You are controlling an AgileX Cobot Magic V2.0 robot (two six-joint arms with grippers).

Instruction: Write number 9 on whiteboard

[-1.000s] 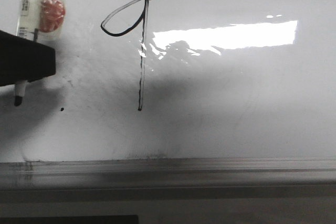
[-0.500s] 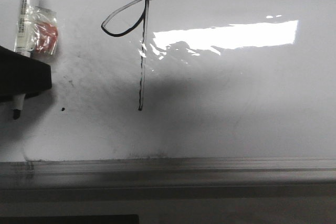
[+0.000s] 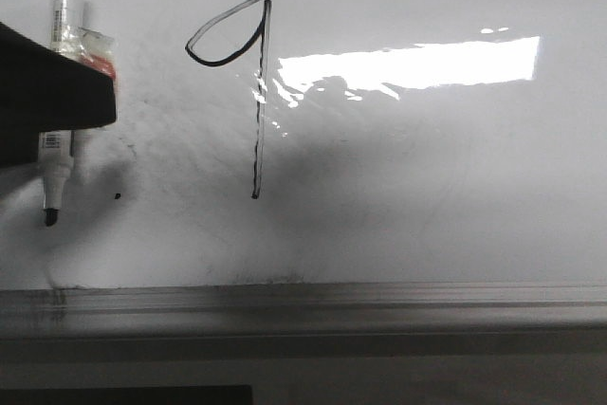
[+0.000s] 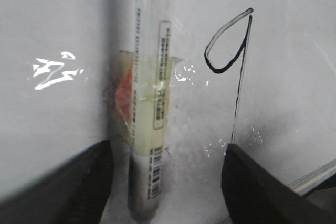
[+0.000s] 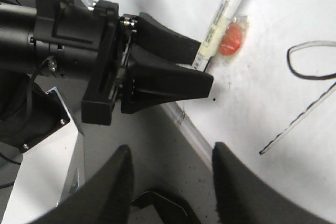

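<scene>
Standing out in thin black ink, the hand-drawn number 9 [image 3: 254,92] sits on the upper left part of the big shiny whiteboard [image 3: 427,196]. Its loop is flat and pointed, like a leaf, and its long stem runs straight down. The line looks a bit shaky where the stem crosses the glare.

The board is smooth and glossy, with faint grey rub marks and a bright patch of window light [image 3: 408,64] to the right of the digit. A small black dot [image 3: 118,196] sits left of the stem's bottom end. A grey metal rail [image 3: 303,315] runs along the board's near edge.

To the left of the digit, well apart from it, is the white plastic marker with a black tip [image 3: 59,92]. It points down toward the rail, tip bare. A crinkly clear wrapper with something red inside [image 3: 100,54] is stuck to its side.

The black left gripper [image 3: 57,106] reaches in from the left side and has its two wide fingers open around the marker.

The right gripper [image 5: 170,182] shows only in its own wrist view. Its two dark rounded fingers [image 5: 105,192] are spread apart with nothing between them, over the table edge near the rail.
</scene>
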